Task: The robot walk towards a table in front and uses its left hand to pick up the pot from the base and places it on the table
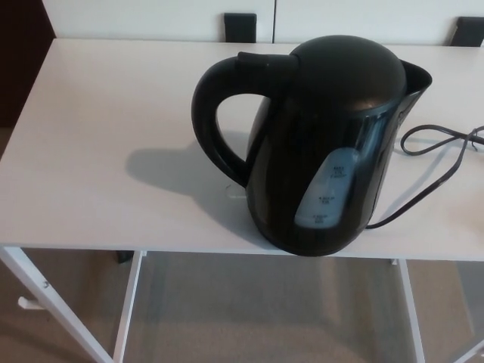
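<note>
A glossy black pot (325, 144), an electric kettle, stands upright near the front edge of the white table (98, 151). Its looped handle (215, 121) points to the picture's left and its spout (417, 76) to the right. A pale water-level window (327, 189) shows on its front. The kettle's body hides whatever it stands on, so I cannot tell whether a base is under it. Neither of my hands shows in the head view.
A black power cord (435, 162) curls over the table to the right of the kettle. The table's white legs (45, 302) and beige floor (265, 310) show below. White panels with small black blocks on them stand beyond the far edge.
</note>
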{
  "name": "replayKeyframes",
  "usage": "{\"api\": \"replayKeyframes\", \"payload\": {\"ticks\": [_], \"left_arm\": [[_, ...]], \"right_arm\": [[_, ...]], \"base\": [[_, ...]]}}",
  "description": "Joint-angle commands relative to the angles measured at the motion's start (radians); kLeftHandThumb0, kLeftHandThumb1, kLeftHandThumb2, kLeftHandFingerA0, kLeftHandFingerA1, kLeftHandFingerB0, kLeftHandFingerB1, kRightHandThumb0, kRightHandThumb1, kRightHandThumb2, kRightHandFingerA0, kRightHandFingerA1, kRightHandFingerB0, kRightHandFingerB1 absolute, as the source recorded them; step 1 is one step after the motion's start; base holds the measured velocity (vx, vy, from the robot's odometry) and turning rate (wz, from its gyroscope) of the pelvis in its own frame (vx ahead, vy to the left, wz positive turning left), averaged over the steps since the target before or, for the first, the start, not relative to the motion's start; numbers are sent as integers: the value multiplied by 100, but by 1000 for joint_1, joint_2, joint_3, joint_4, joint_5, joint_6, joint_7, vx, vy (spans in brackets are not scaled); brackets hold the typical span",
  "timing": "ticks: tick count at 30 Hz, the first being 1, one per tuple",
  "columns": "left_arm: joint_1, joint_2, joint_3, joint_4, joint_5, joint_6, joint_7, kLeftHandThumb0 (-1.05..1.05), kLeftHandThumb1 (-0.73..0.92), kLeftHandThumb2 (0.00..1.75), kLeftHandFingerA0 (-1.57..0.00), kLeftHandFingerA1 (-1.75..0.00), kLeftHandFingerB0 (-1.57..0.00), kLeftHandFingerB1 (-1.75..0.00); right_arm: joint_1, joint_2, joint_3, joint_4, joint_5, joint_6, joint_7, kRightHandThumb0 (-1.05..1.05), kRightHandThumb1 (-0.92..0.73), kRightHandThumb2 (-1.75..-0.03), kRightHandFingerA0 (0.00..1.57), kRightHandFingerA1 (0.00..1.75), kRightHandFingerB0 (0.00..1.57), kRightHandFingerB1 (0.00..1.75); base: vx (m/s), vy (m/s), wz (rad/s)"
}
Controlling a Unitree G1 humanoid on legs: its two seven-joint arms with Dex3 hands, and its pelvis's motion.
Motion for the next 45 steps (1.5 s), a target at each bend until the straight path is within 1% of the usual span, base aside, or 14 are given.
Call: {"api": "replayKeyframes", "payload": {"ticks": [1,2,3,4,5,6,8,9,15,33,35,43,44,45], "left_arm": [[-270,116,-280,-711,-177,398,110,-71,38,64,0,-69,-5,-56],[-277,115,-287,-715,-171,403,106,-71,38,64,0,-69,-5,-56],[-321,105,-333,-722,-164,438,103,-42,13,83,-2,-57,0,-54],[-346,95,-359,-723,-152,454,99,-68,40,53,0,-59,-6,-47],[-354,87,-370,-723,-139,457,96,-68,40,53,0,-59,-6,-47],[-368,81,-389,-721,-123,467,92,-37,9,78,-1,-54,0,-51],[-412,60,-443,-700,-105,484,56,-33,14,78,-1,-53,0,-50],[-419,57,-452,-698,-97,484,49,-51,39,53,-9,-43,-15,-33],[-446,47,-518,-706,-33,503,37,-35,43,54,-17,-30,-19,-28],[-551,-116,-778,-760,102,672,177,-32,44,58,-16,-33,-16,-30],[-554,-121,-794,-765,119,683,179,-33,45,58,-15,-33,-15,-30],[-557,-169,-844,-774,161,713,188,-38,44,60,-14,-34,-14,-31],[-563,-177,-852,-769,165,716,186,-22,34,86,-1,-49,0,-47],[-570,-182,-856,-766,169,722,185,-22,34,86,-1,-49,0,-47]], "right_arm": [[-21,-10,-6,-11,8,7,-8,-22,-53,-55,53,45,38,38],[-21,-10,-6,-11,8,7,-7,-22,-53,-55,53,45,38,38],[-22,-12,0,-13,-2,3,-17,-21,-53,-55,53,45,38,38],[-23,-14,5,-11,-10,-4,-23,-21,-53,-55,52,45,37,38],[-25,-17,8,-8,-15,-9,-24,-21,-53,-55,52,45,37,38],[-27,-19,12,-8,-21,-12,-29,-23,-52,-55,53,47,39,39],[-24,-20,26,-20,-41,-21,-42,-22,-52,-55,54,48,40,40],[-24,-20,29,-19,-43,-27,-41,-22,-52,-55,53,48,39,40],[-28,-20,43,-24,-51,-38,-41,-22,-52,-55,52,49,38,40],[-53,-15,75,-8,-63,-37,-79,-21,-51,-54,57,50,43,42],[-59,-14,77,-8,-63,-27,-83,-29,-47,-63,53,54,41,46],[-54,-21,84,-24,-65,-29,-81,-21,-52,-55,54,49,41,40],[-53,-18,82,-32,-60,-21,-80,-21,-52,-55,53,48,40,40],[-54,-15,80,-39,-56,-12,-81,-21,-52,-55,53,48,40,40]], "base": [[0,0,0],[0,0,0],[0,0,0],[0,0,0],[0,0,0],[0,0,0],[0,0,0],[0,0,0],[0,0,0],[0,0,0],[0,0,0],[0,0,0],[0,0,0],[0,0,0]]}}
